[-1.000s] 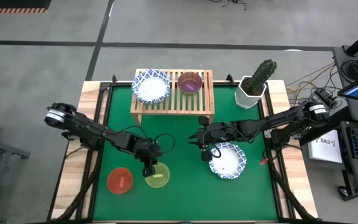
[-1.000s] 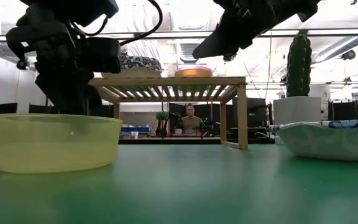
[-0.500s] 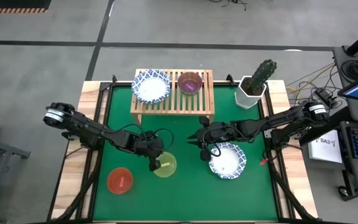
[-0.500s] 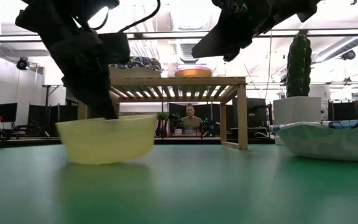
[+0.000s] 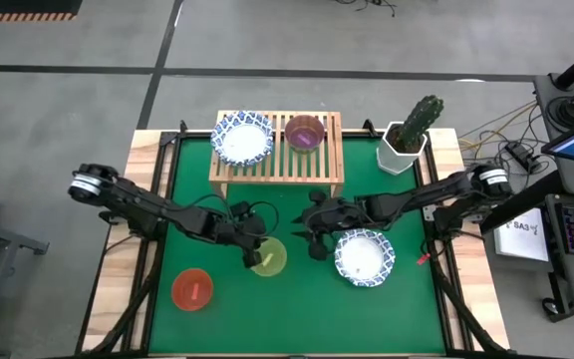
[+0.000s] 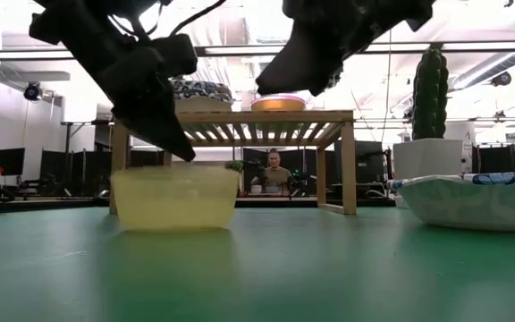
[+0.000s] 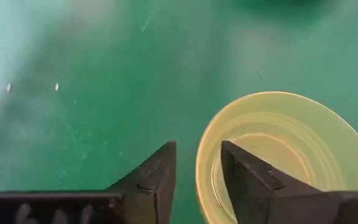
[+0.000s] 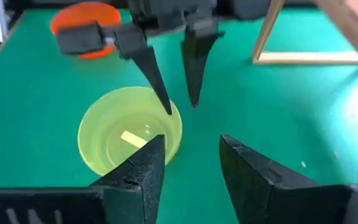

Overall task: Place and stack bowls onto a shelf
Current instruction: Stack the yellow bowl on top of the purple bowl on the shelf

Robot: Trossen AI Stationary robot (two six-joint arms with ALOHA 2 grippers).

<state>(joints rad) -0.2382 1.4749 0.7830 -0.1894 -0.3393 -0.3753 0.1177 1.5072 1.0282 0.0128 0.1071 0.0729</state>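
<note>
The yellow bowl [image 5: 267,258] sits mid-desk, before the shelf [image 5: 277,158]. The left tool [image 5: 250,250], fingers parted, hangs above its rim without clamping; the right tool [image 5: 314,242] hovers open beside it. Light, stiff, probably slippery plastic: pinch the thin rim.

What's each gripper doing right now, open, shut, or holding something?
Left gripper: open, fingers above the rim of the small yellow plastic bowl, not clamped.
Right gripper: open, empty, beside that bowl.
</note>
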